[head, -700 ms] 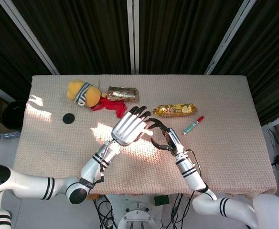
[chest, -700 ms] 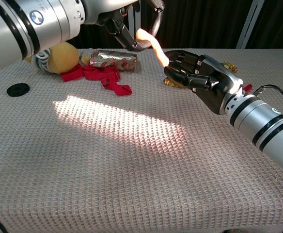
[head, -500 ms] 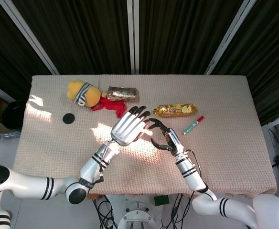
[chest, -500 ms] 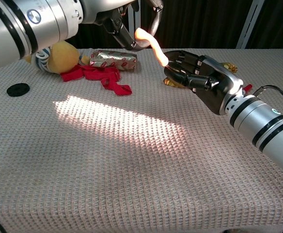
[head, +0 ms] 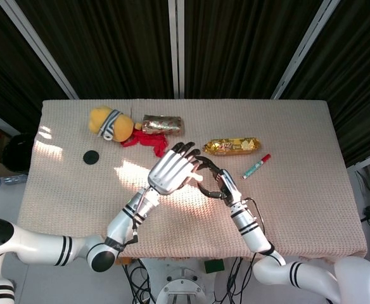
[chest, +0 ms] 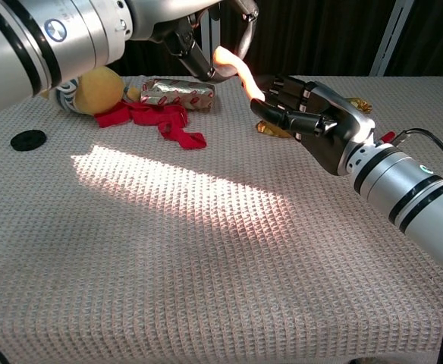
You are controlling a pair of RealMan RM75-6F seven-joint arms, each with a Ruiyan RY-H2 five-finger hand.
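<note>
Left hand (chest: 214, 45) pinches an orange worm-like strip (chest: 238, 70) above mid-table, its lower tip touching the fingers (chest: 278, 98) of the right hand (chest: 316, 121), partly curled, gripping nothing.

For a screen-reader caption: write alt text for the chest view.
The left hand holds a soft, curved orange strip above a beige woven tablecloth, its lower end at the fingertips of the black right hand. Behind lie a yellow plush toy, red cloth, a silver-red wrapped bar and a black disc.
</note>
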